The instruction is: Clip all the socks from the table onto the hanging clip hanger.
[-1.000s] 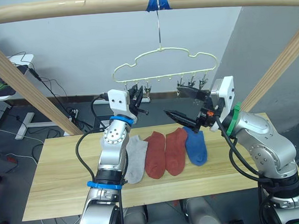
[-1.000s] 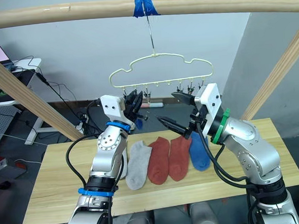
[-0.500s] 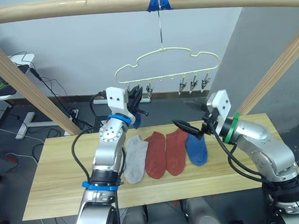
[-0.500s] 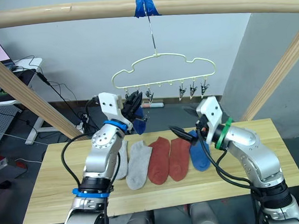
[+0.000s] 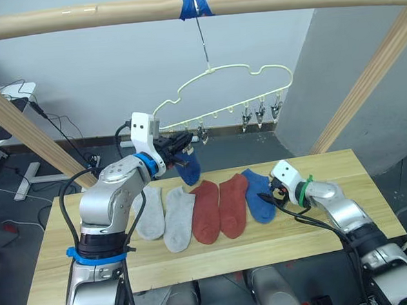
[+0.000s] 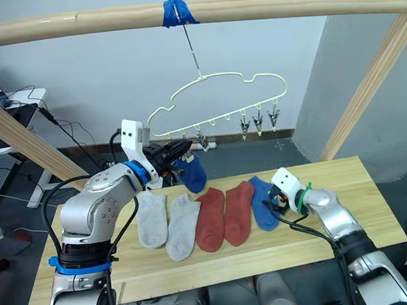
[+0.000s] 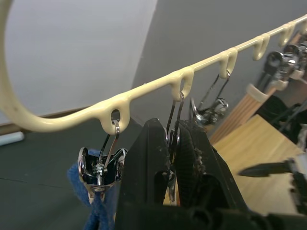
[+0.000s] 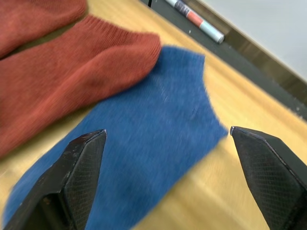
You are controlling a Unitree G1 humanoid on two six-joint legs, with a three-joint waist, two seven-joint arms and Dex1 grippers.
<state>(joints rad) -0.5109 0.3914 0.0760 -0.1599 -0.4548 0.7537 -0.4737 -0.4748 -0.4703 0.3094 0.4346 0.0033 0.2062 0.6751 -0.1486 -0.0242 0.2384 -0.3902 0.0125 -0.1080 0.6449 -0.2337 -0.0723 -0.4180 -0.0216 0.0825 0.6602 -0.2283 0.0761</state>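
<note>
In the left eye view, the clip hanger (image 5: 222, 89) is seen hung by its hook from a blue-taped wooden pole (image 5: 98, 15), tilted so that its left end sits lower. One blue sock (image 5: 188, 167) is seen dangling from a clip at that low end, just beside the left gripper (image 5: 180, 141). On the table (image 5: 51, 265) five socks are laid side by side: two grey socks (image 5: 164, 211), two rust-red socks (image 5: 219, 208) and a second blue sock (image 5: 259, 196), the last being touched by the right gripper (image 5: 267, 197), which is lowered to the tabletop. In the right eye view the same arrangement is shown. In the left wrist view, the left gripper's black fingers (image 7: 144, 167) are seen closed onto a silver clip (image 7: 172, 143) hanging from the hanger's pale bar, next to the clip (image 7: 100, 167) from which blue knit hangs. In the right wrist view, the right gripper's fingertips (image 8: 81, 163) are seen spread wide apart over the blue sock lying on the table, with the cuff of a rust-red sock overlapping its edge.
</note>
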